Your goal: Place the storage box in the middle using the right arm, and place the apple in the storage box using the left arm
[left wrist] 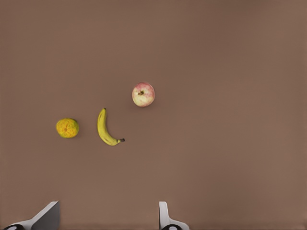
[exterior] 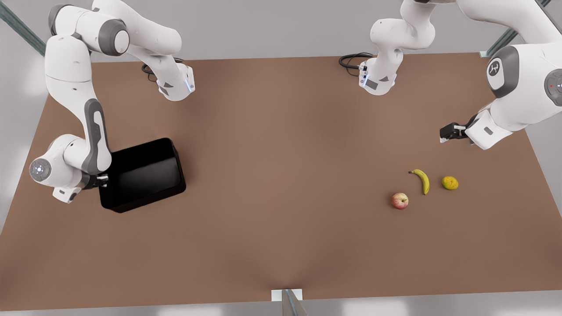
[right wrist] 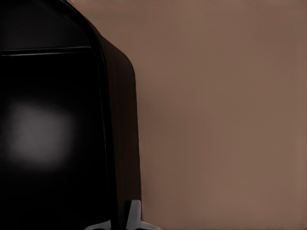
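Storage box [exterior: 145, 175] sits on the table [exterior: 281, 228], far from the apple [exterior: 399, 200], toward the front view's left. My right gripper [exterior: 103, 179] is clenched on the box's wall, at the end facing away from the apple. Apple lies just beside the banana [exterior: 422, 180], citrus [exterior: 449, 182] past that. My left gripper [exterior: 448, 132] hovers above the fruit, fingers [left wrist: 164, 215] spread, holding nothing.
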`<state>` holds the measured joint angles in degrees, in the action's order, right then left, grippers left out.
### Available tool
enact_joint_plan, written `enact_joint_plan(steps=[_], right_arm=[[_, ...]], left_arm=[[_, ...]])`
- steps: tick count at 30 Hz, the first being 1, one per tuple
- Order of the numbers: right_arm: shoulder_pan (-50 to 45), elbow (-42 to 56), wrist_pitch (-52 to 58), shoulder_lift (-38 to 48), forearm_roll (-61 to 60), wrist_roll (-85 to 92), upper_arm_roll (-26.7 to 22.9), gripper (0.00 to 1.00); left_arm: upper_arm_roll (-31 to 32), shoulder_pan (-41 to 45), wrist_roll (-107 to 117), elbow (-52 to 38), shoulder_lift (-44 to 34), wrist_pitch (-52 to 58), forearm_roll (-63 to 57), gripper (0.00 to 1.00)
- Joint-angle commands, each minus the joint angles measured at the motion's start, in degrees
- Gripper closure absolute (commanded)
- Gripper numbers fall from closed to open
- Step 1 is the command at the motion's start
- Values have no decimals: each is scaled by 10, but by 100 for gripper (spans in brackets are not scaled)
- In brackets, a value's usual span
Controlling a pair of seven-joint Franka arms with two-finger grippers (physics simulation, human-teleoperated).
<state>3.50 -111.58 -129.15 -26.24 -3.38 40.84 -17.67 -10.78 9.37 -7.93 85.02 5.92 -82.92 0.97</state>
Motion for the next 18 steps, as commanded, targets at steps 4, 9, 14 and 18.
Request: enact_joint_plan(steps=[4,9,14,18], right_arm=[[-38,80,105,8,-8,15,11,79],[-93,164,183,6,-82,-41,40,79],[-194,221,181,-28,-111,-187,51,79],[-263,268,181,-68,-170,-342,52,79]], left_arm=[[0,0,-2,0,3,4,3,0],[0,0,-7,-20,1,21,6,0],[-1,-1,-13,-42,6,44,6,0],[-1,-1,-13,-43,8,60,6,0]])
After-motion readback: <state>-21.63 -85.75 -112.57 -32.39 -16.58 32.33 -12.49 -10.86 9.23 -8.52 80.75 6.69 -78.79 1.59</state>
